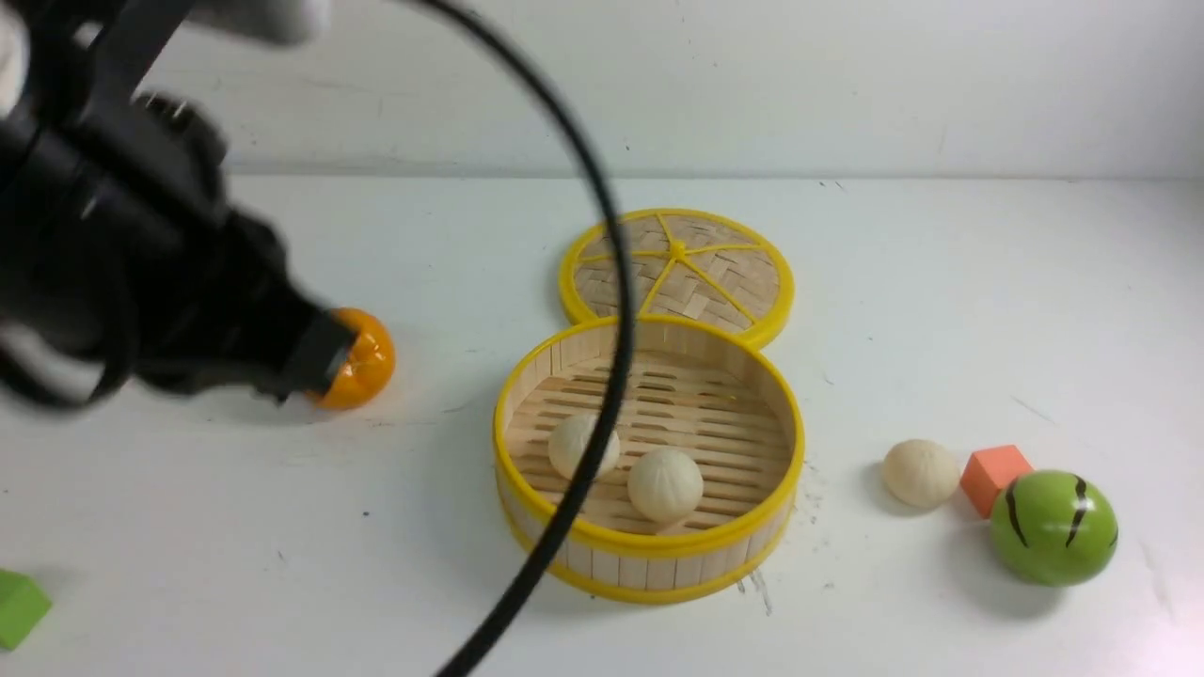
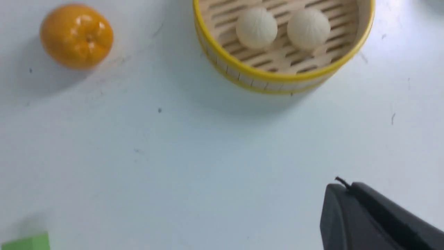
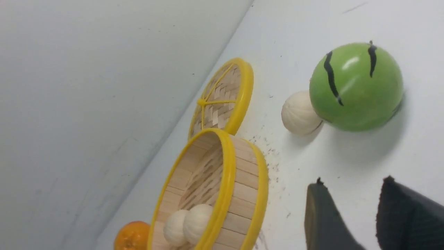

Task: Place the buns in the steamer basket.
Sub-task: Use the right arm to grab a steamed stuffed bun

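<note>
Two buns (image 1: 583, 444) (image 1: 665, 483) lie side by side in the steamer basket (image 1: 649, 545) at the table's middle. They also show in the left wrist view (image 2: 256, 27) (image 2: 308, 27). The third bun (image 1: 920, 473) lies on the table right of the basket, next to the green striped ball; it also shows in the right wrist view (image 3: 299, 113). My left gripper (image 1: 324, 362) (image 2: 347, 185) is shut and empty, raised left of the basket in front of the orange. My right gripper (image 3: 353, 184) is open and empty, low over the table short of the third bun; it is out of the front view.
The woven lid (image 1: 677, 273) lies flat behind the basket. An orange (image 1: 367, 362) sits at the left. An orange-red cube (image 1: 994, 475) and the green striped ball (image 1: 1052, 527) crowd the third bun. A green block (image 1: 19, 606) lies front left. A black cable (image 1: 602, 376) crosses the view.
</note>
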